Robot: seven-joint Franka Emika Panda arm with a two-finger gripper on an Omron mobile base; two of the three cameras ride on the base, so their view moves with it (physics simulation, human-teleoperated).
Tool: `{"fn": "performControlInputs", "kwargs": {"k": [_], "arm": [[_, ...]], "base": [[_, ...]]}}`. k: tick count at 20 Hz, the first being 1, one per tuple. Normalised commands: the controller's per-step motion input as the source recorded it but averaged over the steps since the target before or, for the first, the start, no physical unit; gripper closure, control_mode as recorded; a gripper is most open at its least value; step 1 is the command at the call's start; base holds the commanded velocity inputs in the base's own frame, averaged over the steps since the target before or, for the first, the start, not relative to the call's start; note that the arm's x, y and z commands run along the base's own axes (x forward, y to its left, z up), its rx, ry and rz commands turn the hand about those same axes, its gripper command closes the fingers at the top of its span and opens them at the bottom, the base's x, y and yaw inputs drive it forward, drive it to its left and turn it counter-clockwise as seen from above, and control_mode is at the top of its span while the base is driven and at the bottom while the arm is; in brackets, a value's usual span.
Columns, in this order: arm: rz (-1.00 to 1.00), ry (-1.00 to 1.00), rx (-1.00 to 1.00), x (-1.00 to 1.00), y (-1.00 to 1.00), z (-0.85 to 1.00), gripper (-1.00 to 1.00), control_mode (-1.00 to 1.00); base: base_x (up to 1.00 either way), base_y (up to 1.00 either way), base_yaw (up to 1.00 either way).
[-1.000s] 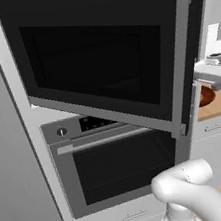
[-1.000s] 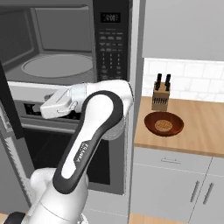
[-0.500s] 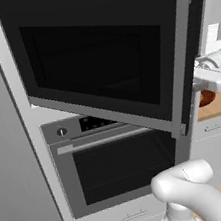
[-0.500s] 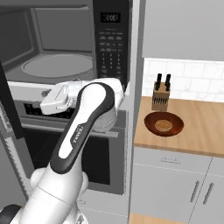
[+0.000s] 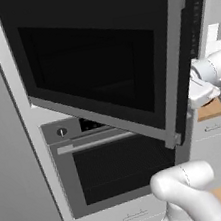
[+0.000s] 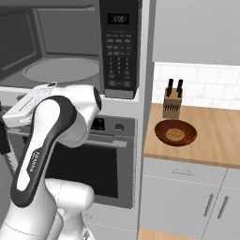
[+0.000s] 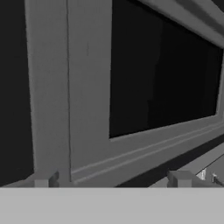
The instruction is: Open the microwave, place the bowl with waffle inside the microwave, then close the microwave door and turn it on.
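The black microwave [image 6: 119,51] has its door [image 5: 93,69] partly open, with the silver vertical handle [image 5: 176,66] on the door's free edge. Inside, the grey cavity and round turntable [image 6: 61,70] are exposed. The reddish-brown bowl [image 6: 176,132] holding a waffle [image 6: 175,134] rests on the wooden counter [image 6: 211,140], right of the microwave. My gripper [image 7: 111,181] is open, with nothing between its fingertips. It faces the inner side of the door close up, by the dark window [image 7: 162,74]. The arm [image 6: 51,126] reaches left in front of the cavity.
A steel-fronted oven [image 5: 115,162] with a horizontal bar handle sits under the microwave. A knife block [image 6: 172,101] stands just behind the bowl against the tiled wall. White cabinet drawers [image 6: 187,197] lie below the counter. A grey wall panel [image 5: 14,163] borders the left.
The arm's elbow and forearm have swung, and the wrist now shows at the right of the left base view. The door stays open and the bowl has not moved.
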Motion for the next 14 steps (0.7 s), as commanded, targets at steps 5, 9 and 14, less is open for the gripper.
{"fn": "performControlInputs", "kwargs": {"k": [5,9,14], "arm": [[-0.02,-0.19,0.0,-0.96,0.38,0.14,-1.0,-1.0],[-0.04,-0.1,0.0,-0.62,0.62,0.02,-1.0,-1.0],[-0.11,-0.01,0.0,-0.1,0.51,0.02,-1.0,-1.0]], "base": [[0.0,0.0,0.0],[0.0,0.0,0.0],[0.0,0.0,0.0]]}}
